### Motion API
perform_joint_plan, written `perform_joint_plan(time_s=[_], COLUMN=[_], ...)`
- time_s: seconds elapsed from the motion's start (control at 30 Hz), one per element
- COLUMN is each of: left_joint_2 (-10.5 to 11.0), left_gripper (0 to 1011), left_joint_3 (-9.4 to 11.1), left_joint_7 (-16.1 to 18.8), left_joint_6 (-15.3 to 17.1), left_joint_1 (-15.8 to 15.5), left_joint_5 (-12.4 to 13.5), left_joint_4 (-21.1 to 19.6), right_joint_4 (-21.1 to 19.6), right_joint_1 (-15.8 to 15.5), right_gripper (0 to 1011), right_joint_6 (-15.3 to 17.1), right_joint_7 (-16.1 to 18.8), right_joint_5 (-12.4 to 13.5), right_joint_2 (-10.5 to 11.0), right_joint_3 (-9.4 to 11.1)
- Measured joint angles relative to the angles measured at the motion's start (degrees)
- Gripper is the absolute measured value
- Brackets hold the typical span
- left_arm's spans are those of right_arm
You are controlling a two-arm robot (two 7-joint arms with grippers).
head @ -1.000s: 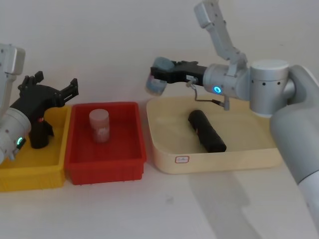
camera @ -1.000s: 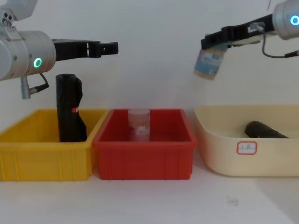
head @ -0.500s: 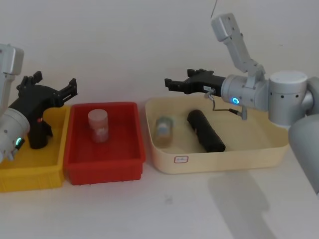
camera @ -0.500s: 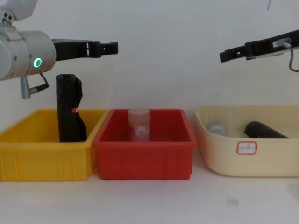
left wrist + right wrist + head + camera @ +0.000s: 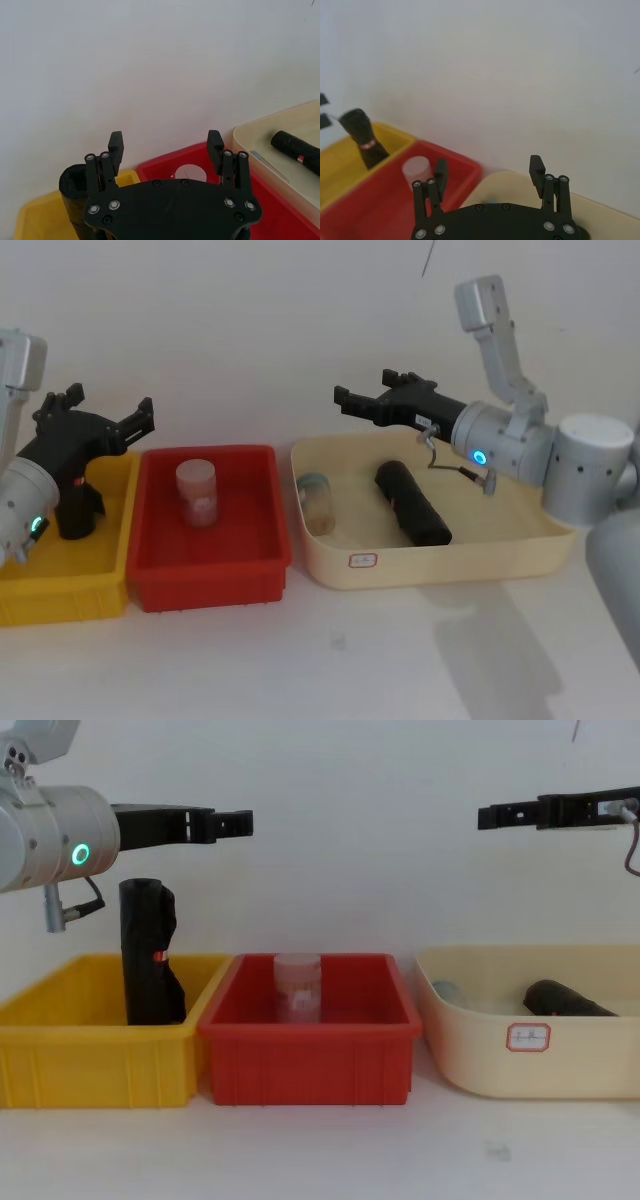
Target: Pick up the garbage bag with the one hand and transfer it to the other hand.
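The left gripper [image 5: 105, 420] hangs spread and empty above the yellow bin's [image 5: 60, 585] rear edge, over the upright garbage bag [image 5: 150, 952]. The chest view shows a small red mark on that roll. The right gripper [image 5: 375, 400], spread and empty, hovers over the cream tray's [image 5: 440, 565] rear edge. The head view shows a jar [image 5: 318, 502] lying beside a black roll [image 5: 412, 502]; the white label [image 5: 528, 1037] on the tray's front wall is unreadable.
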Motion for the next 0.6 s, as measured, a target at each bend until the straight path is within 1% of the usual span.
perform_joint_plan(time_s=[0.1, 0.13, 0.2, 0.23, 0.3, 0.33, 0.37, 0.4, 0.47, 0.57, 0.6], left_joint_2=[0.0, 0.0, 0.0, 0.0, 0.0, 0.0, 0.0, 0.0, 0.0, 0.0, 0.0], left_gripper=[1001, 1001, 1001, 1001, 1001, 1001, 1001, 1001, 1001, 1001, 1001], left_joint_3=[0.0, 0.0, 0.0, 0.0, 0.0, 0.0, 0.0, 0.0, 0.0, 0.0, 0.0], left_joint_7=[0.0, 0.0, 0.0, 0.0, 0.0, 0.0, 0.0, 0.0, 0.0, 0.0, 0.0], left_joint_6=[0.0, 0.0, 0.0, 0.0, 0.0, 0.0, 0.0, 0.0, 0.0, 0.0, 0.0], left_joint_1=[0.0, 0.0, 0.0, 0.0, 0.0, 0.0, 0.0, 0.0, 0.0, 0.0, 0.0], left_joint_5=[0.0, 0.0, 0.0, 0.0, 0.0, 0.0, 0.0, 0.0, 0.0, 0.0, 0.0], left_joint_4=[0.0, 0.0, 0.0, 0.0, 0.0, 0.0, 0.0, 0.0, 0.0, 0.0, 0.0], right_joint_4=[-2.3, -3.7, -4.9, -6.2, -7.7, -8.9, -8.9, -9.6, -12.3, -14.1, -15.1], right_joint_1=[-2.3, -3.7, -4.9, -6.1, -7.6, -8.9, -8.9, -9.5, -12.2, -14.2, -15.2], right_gripper=[1001, 1001, 1001, 1001, 1001, 1001, 1001, 1001, 1001, 1001, 1001], right_joint_6=[-1.6, -2.4, -3.0, -3.8, -4.5, -5.3, -5.3, -5.6, -6.9, -7.9, -8.5], right_joint_7=[0.3, 0.6, 1.0, 1.6, 2.2, 2.8, 2.8, 3.1, 4.4, 5.4, 5.9], right_joint_5=[1.3, 2.1, 2.6, 3.4, 4.0, 4.8, 4.8, 5.1, 6.3, 7.2, 7.7], right_joint_2=[-0.2, -0.3, -0.3, -0.3, -0.3, -0.2, -0.2, -0.2, 0.0, 0.1, 0.1], right_joint_3=[0.8, 1.3, 1.6, 1.8, 2.1, 2.3, 2.3, 2.4, 2.7, 2.9, 3.0])
